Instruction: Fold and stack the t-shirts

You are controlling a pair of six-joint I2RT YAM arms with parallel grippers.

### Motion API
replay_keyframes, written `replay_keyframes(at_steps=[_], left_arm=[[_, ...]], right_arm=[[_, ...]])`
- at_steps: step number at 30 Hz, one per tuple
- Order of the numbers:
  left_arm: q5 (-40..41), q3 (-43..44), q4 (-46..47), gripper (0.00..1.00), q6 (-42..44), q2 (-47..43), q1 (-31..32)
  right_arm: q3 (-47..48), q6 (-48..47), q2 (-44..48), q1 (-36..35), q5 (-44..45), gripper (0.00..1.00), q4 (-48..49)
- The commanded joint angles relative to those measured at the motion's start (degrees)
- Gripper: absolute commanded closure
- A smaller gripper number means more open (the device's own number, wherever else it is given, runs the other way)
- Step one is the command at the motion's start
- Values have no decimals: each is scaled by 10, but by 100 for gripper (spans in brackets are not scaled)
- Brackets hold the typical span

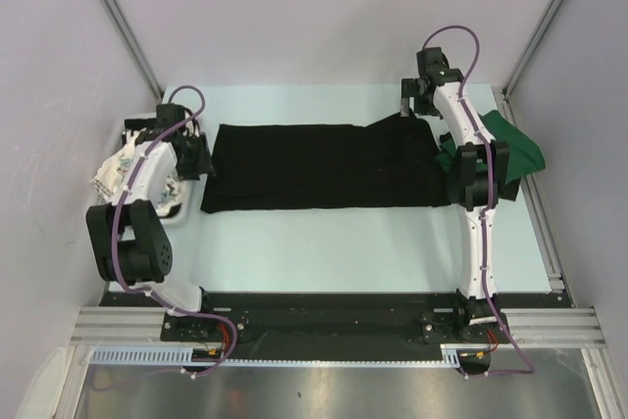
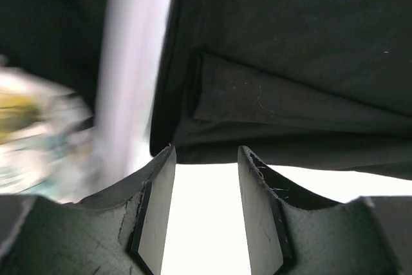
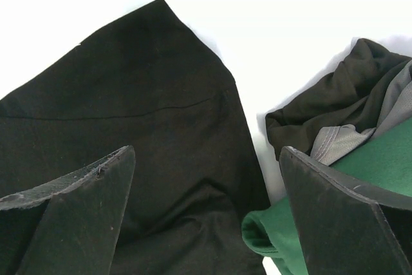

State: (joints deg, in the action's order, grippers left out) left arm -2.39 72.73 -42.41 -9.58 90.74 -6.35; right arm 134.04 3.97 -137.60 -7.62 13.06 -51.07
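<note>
A large plain black t-shirt (image 1: 324, 166) lies flat in a long band across the middle of the table. My left gripper (image 1: 199, 158) is open at its left end; in the left wrist view (image 2: 206, 154) bare table shows between the fingers and the shirt's folded edge (image 2: 283, 94) lies just past the tips. My right gripper (image 1: 418, 102) is wide open and empty over the shirt's far right corner (image 3: 129, 120). A dark green t-shirt (image 1: 518, 147) lies bunched at the right, also in the right wrist view (image 3: 380, 159), with a crumpled black cloth (image 3: 322, 111) showing grey lining; no lettering shows.
A white basket (image 1: 137, 130) at the left edge holds a white floral-print shirt (image 1: 111, 176), blurred in the left wrist view (image 2: 29, 133). Grey walls and metal rails close in the table on the left, back and right.
</note>
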Motion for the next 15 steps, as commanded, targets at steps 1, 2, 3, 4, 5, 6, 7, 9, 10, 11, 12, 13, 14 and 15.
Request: replay_keyframes(at_steps=[1,2,3,4,5,6,7,9,10,11,12,13,14,15], left_arm=[[30,-3,20,51,-12,35,-17],[29,0,22,51,-12,42,-16],[29,0,22,51,-12,55,-16],[29,1,23,51,-12,60,-16],[29,4,23,52,-14,66,-15],[29,5,26,52,-13,74,-14],[14,6,28,52,-13,77,-13],[6,8,33,52,-15,82,-10],[2,11,36,52,-17,85,-9],[-5,17,37,52,-16,85,-6],[-9,21,38,52,-16,87,-2],[-14,26,38,52,-14,88,-2],[-25,36,37,52,-12,88,6],[-29,41,37,52,-10,88,12]], right_arm=[[1,-4,28,7,5,0,12],[1,-4,29,8,7,1,11],[-4,-4,32,8,7,0,11],[-5,-4,33,9,7,0,11],[-6,-4,35,10,8,0,11],[-9,-4,37,11,9,0,10],[-10,-5,37,12,11,0,9],[-10,-6,39,15,17,0,10],[-9,-7,39,16,20,0,12],[-8,-11,39,16,26,0,15],[-7,-12,39,16,28,0,21],[-5,-15,36,17,29,0,25],[-4,-20,33,18,30,0,32],[-3,-22,30,18,29,0,45]])
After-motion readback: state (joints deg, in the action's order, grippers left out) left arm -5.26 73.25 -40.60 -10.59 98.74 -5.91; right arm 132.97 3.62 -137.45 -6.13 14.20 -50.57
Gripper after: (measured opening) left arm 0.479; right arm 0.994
